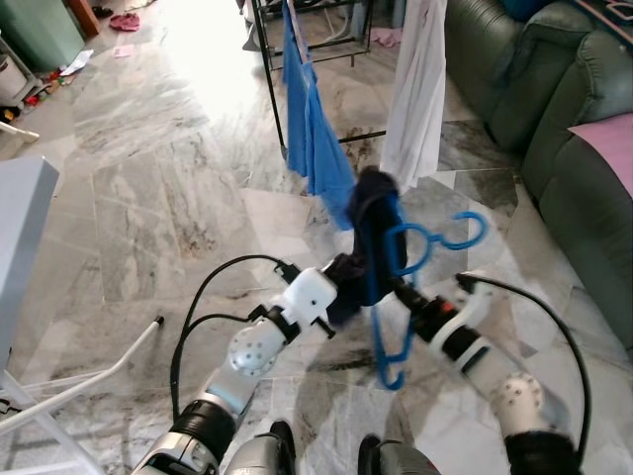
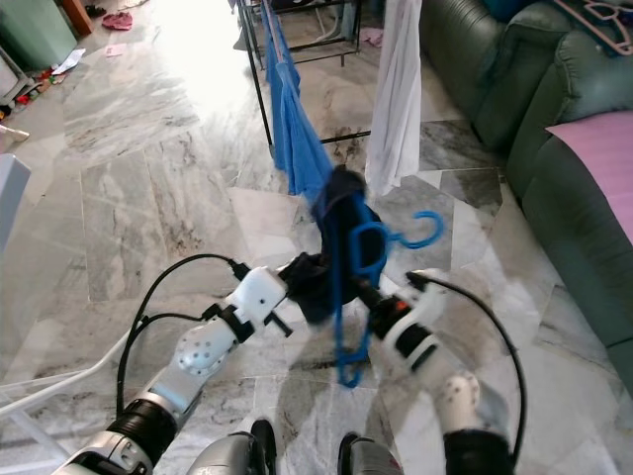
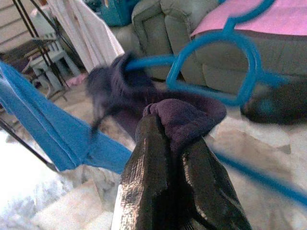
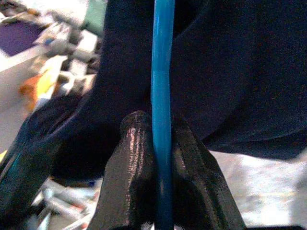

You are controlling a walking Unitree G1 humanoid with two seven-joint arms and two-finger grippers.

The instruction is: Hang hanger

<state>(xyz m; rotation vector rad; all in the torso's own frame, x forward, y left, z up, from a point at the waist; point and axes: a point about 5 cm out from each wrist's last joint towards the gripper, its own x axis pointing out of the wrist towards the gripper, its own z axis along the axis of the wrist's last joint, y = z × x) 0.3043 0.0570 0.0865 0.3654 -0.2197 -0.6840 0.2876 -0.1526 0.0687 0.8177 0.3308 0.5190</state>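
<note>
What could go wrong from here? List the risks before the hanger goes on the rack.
1. The left gripper pinches only a fold of the dark garment; the cloth could slide off the blue hanger.
2. The right gripper clamps just one thin bar of the hanger, so it might twist in the grip.
3. The hook points sideways, and a blue cloth and white cloth already hang on the rack; it could snag them.

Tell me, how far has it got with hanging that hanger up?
So far: the dark garment is on one end of the blue hanger at most. In hand: the right gripper clamps the hanger's bar, and the left gripper pinches the cloth. Left: getting the other end into the garment, then hooking it onto the drying rack, which stands ahead beside a blue cloth.
</note>
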